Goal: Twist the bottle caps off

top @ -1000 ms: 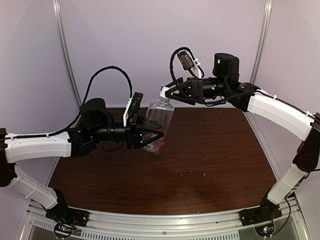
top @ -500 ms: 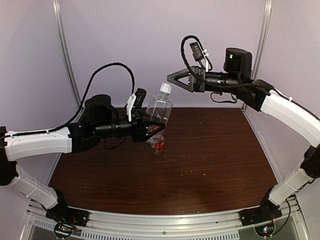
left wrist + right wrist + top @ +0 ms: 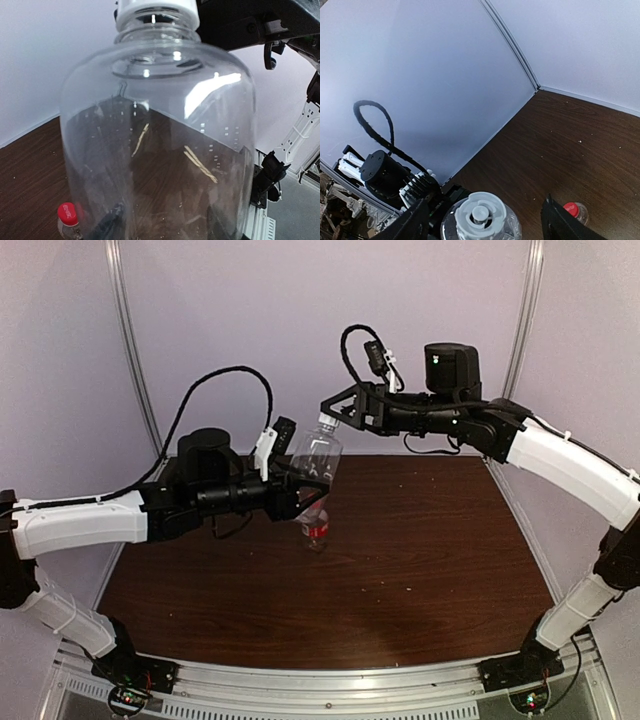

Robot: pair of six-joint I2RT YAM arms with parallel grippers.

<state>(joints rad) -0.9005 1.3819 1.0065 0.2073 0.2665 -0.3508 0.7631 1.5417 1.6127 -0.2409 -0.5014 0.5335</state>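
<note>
My left gripper (image 3: 303, 494) is shut on the taller clear unlabelled bottle (image 3: 317, 462) and holds it in the air, neck up and tilted slightly right. The bottle fills the left wrist view (image 3: 160, 140), with my fingers (image 3: 107, 225) dim behind its wall. Its white/grey cap (image 3: 327, 421) is on the neck (image 3: 156, 10). My right gripper (image 3: 331, 411) is open, its jaws wide on either side of that cap (image 3: 480, 216) without touching it. The shorter bottle with the red label (image 3: 315, 531) stands on the table below, red cap (image 3: 571, 209) on.
The dark wood table (image 3: 430, 560) is walled by pale panels at the back and sides (image 3: 250, 330). Black cables loop above both wrists. The small bottle's red cap also shows low left in the left wrist view (image 3: 67, 212).
My right gripper drew back up and right off the cap, then came back down around it, still open. My left gripper moved the big bottle a little and set it more upright.
</note>
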